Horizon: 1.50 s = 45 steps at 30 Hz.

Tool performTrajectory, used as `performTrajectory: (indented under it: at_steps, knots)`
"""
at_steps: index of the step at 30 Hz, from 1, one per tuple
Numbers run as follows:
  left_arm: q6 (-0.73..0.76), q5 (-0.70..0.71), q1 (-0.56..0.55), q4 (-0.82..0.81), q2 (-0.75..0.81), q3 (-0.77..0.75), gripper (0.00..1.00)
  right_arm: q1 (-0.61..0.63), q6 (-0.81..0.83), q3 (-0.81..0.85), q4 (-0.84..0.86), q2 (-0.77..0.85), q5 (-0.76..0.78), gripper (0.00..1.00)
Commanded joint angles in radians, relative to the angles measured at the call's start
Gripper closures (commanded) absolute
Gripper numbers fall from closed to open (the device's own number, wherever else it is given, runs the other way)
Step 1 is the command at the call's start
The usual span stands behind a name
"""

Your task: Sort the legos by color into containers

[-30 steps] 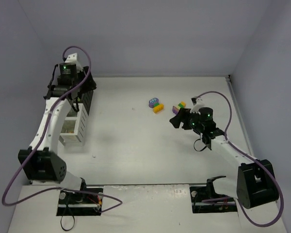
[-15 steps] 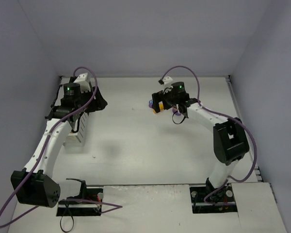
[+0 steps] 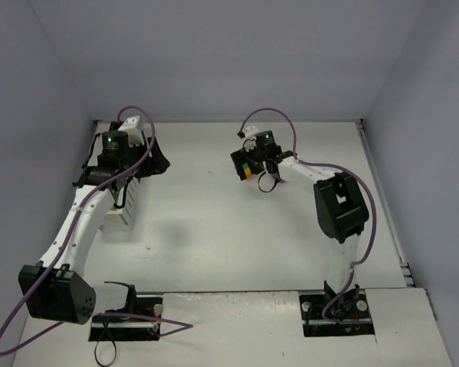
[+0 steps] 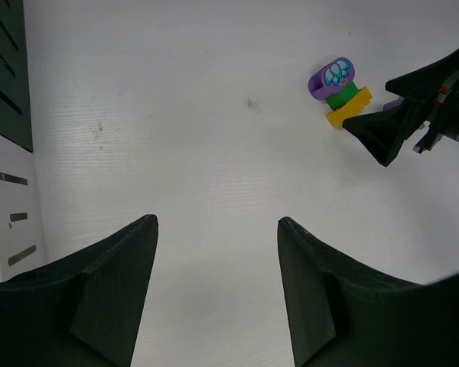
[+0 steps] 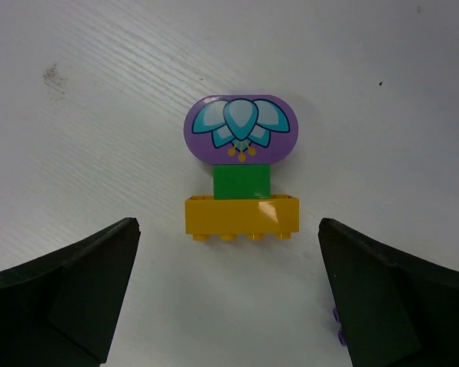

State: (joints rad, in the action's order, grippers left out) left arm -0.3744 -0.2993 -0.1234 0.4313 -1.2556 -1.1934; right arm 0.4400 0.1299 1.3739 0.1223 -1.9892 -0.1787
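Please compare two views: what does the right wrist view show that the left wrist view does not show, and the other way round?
Only the right wrist view shows the studs along the yellow brick. Only the left wrist view shows the black slatted bin, the white bin next to it, and the open left gripper. Both show the purple flower-printed piece, the green brick and the yellow brick touching in a row on the table, with the open right gripper close to them.
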Motion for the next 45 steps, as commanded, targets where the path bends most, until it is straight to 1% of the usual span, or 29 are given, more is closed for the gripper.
performTrajectory:
  at_steps: [1,8,14,22,25,26,28,29,30,31,32,34,38,39,40,41,42,43,45]
  knots:
    - [0.009,-0.018,0.001,-0.052,0.004,-0.031,0.42,0.003,0.01,0.076,0.011,-0.039,0.044,0.0]
    - [0.006,-0.032,0.001,-0.054,-0.007,-0.029,0.42,0.005,0.008,0.116,-0.001,-0.105,0.047,0.0]
    - [0.005,-0.041,0.001,-0.058,-0.007,-0.029,0.42,0.005,0.01,0.114,-0.001,-0.128,0.054,0.01]
    - [0.009,-0.052,0.001,-0.075,-0.001,-0.018,0.42,0.005,0.004,0.122,0.01,-0.164,0.059,0.12]
    - [0.008,-0.069,0.001,-0.078,-0.002,-0.018,0.42,0.005,0.001,0.111,0.011,-0.166,0.062,0.28]
    - [0.006,-0.08,0.001,-0.085,-0.001,-0.017,0.42,0.005,0.0,0.105,0.016,-0.163,0.068,0.4]
    - [0.005,-0.107,0.001,-0.11,0.008,-0.011,0.42,0.006,0.005,0.071,0.037,-0.133,0.065,0.57]
    - [-0.003,-0.133,0.001,-0.123,0.013,-0.006,0.42,0.006,0.007,0.057,0.048,-0.119,0.065,0.73]
    - [-0.006,-0.145,0.001,-0.134,0.022,-0.002,0.42,0.006,0.008,0.042,0.057,-0.102,0.067,0.81]
    - [-0.009,-0.156,0.001,-0.149,0.025,0.002,0.42,0.008,0.01,0.006,0.08,-0.061,0.067,0.94]
    - [-0.021,-0.176,0.001,-0.154,0.028,0.0,0.42,0.011,0.011,-0.018,0.092,-0.039,0.065,0.99]
    - [-0.037,-0.201,0.001,-0.166,0.032,-0.003,0.42,0.022,0.025,-0.071,0.143,0.045,0.056,1.0]
    - [-0.089,-0.296,0.001,-0.203,0.024,-0.002,0.42,0.08,0.043,-0.258,0.241,0.199,0.05,1.0]
    - [-0.099,-0.343,-0.001,-0.21,0.018,-0.003,0.42,0.11,0.048,-0.292,0.264,0.232,0.044,1.0]
    - [-0.11,-0.368,-0.001,-0.226,0.015,-0.003,0.39,0.127,0.051,-0.326,0.313,0.297,0.039,1.0]
    - [-0.127,-0.389,-0.008,-0.23,0.013,-0.003,0.34,0.144,0.062,-0.36,0.339,0.325,0.035,1.0]
    - [-0.133,-0.424,-0.015,-0.239,0.012,-0.002,0.32,0.182,0.066,-0.419,0.361,0.384,0.038,1.0]
    - [-0.139,-0.437,-0.024,-0.241,0.01,-0.002,0.27,0.201,0.071,-0.446,0.403,0.414,0.041,1.0]
    - [-0.144,-0.472,-0.053,-0.224,0.007,-0.015,0.27,0.248,0.076,-0.507,0.445,0.485,0.053,1.0]
